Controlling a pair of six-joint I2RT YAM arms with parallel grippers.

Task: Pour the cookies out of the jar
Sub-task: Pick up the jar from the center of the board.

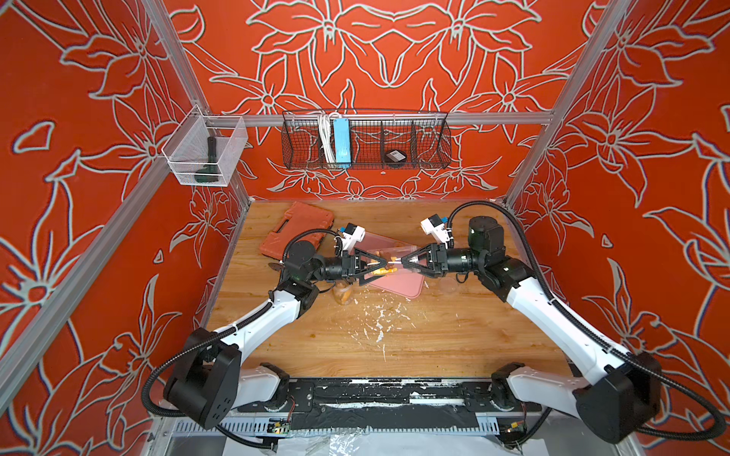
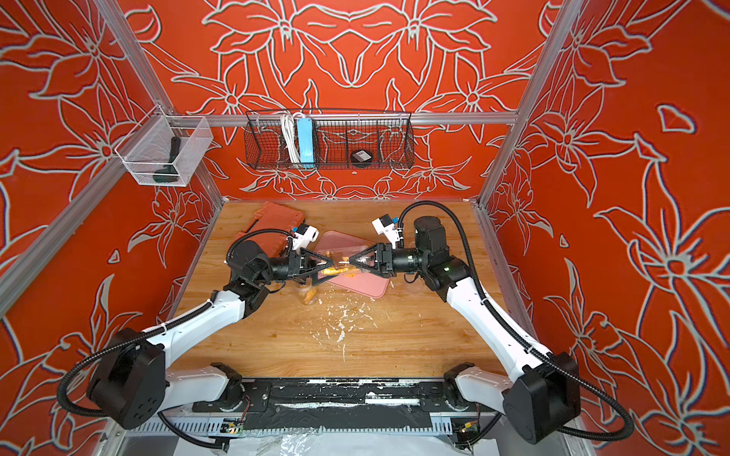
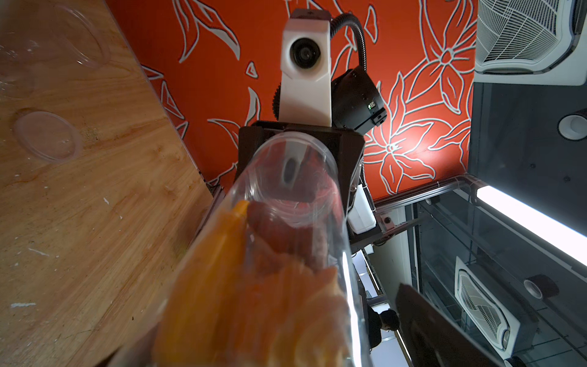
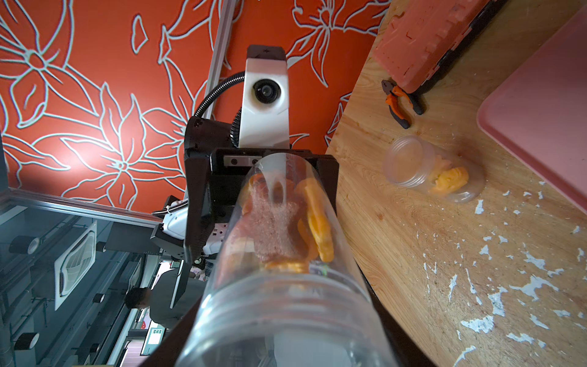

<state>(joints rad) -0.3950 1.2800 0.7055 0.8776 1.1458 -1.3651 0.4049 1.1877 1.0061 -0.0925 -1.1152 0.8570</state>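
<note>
Threaded clear-plastic neck of the jar (image 4: 286, 302) sits in the right jaws, which stand about two-thirds open, holding it from outside. Its long axis runs roughly level from jaws to jaws, mouth toward the right, above the pink tray (image 1: 399, 288). Orange and tan cookies (image 4: 317, 222) crowd the base end, where the left jaws gape wide around it, a gap showing on 1 side.

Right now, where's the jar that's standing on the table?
In both top views the standing jar rests on the wooden table, left of centre, just in front of the pink tray and beside the left arm.
</note>
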